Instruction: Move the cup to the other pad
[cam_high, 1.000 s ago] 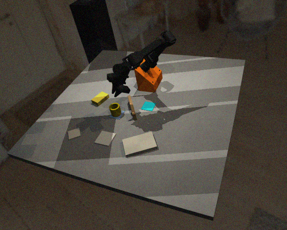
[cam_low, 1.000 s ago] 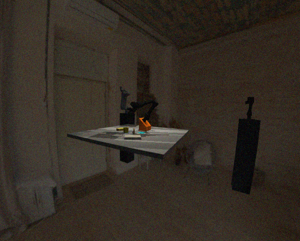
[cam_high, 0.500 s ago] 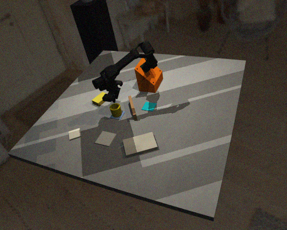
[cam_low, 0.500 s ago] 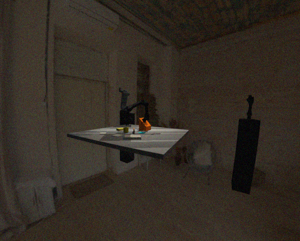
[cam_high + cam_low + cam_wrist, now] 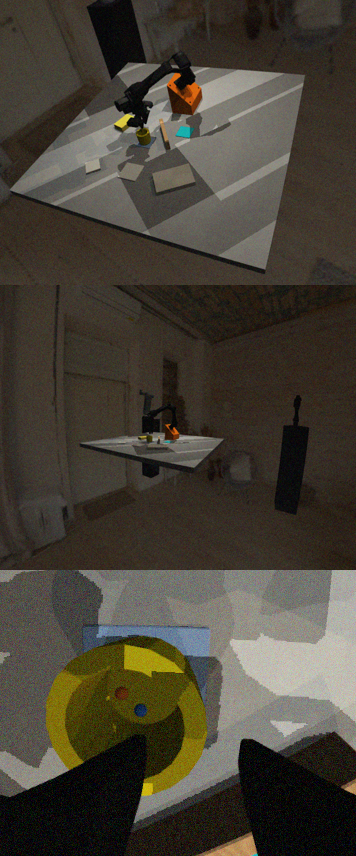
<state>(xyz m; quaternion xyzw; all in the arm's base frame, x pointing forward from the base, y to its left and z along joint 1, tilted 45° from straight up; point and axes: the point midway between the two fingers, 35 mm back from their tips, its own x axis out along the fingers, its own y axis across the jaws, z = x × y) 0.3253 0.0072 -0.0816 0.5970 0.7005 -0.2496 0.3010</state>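
Note:
The yellow cup (image 5: 143, 137) (image 5: 149, 438) (image 5: 160, 687) stands upright on the blue pad (image 5: 152, 141) (image 5: 197, 640). Inside it, the wrist view shows a red marble (image 5: 121, 693) and a blue marble (image 5: 140, 710); the left finger hides part of the inside. My gripper (image 5: 142, 125) (image 5: 150, 432) (image 5: 193, 749) is partly open and empty, just above the cup. In the wrist view the left fingertip is over the cup's opening and the right one is beyond its rim, to the right. The cyan pad (image 5: 184, 132) (image 5: 167, 442) lies bare.
A narrow upright wooden board (image 5: 164, 135) (image 5: 185, 815) stands between the two pads. A yellow block (image 5: 123, 122) (image 5: 141, 437) lies behind the cup. The orange arm mount (image 5: 181, 101) (image 5: 170, 435) is farther back. A pale thick block (image 5: 173, 178) and two pale tiles (image 5: 93, 165) (image 5: 130, 171) lie in front.

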